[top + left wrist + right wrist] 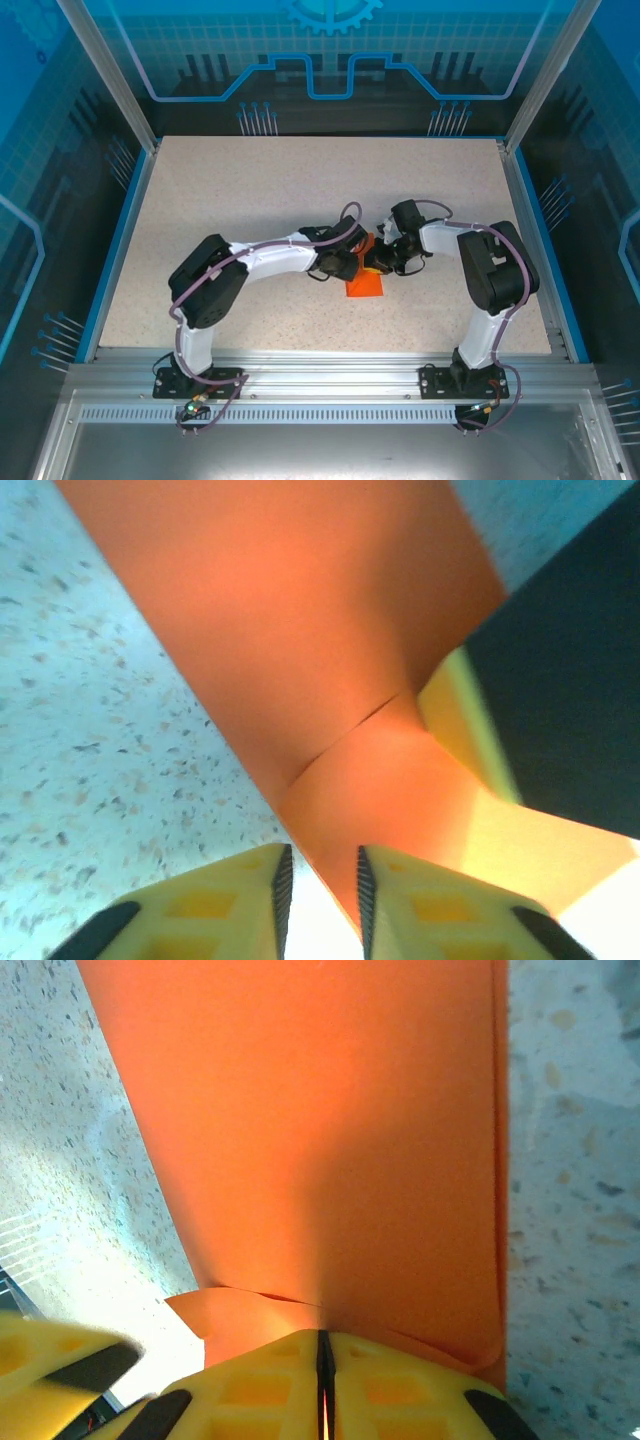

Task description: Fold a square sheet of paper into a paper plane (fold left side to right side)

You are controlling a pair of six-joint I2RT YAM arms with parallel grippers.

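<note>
Left gripper point(322, 905): jaws parted by a narrow gap. The edge of the square sheet of paper point(300, 630) runs down into that gap against the right-hand finger, but isn't clamped. Right gripper point(322, 1375): jaws pressed together, pinching the sheet's near edge where a small folded flap sticks out to the left.

The left wrist view shows a short crease across the paper, and a yellow finger of the other gripper touching it on the right. From above, both grippers meet over the sheet at mid-table point(250, 190). Part of the paper lies flat just in front of them; the rest is hidden under the wrists.

Step, as I judge it: mid-fold, one side being brought over while the right gripper anchors it. Next likely needs the left jaws to clear the edge without dragging it, then the layers lined up edge to edge and the crease pressed flat. Risk: thin paper slips or buckles.
</note>
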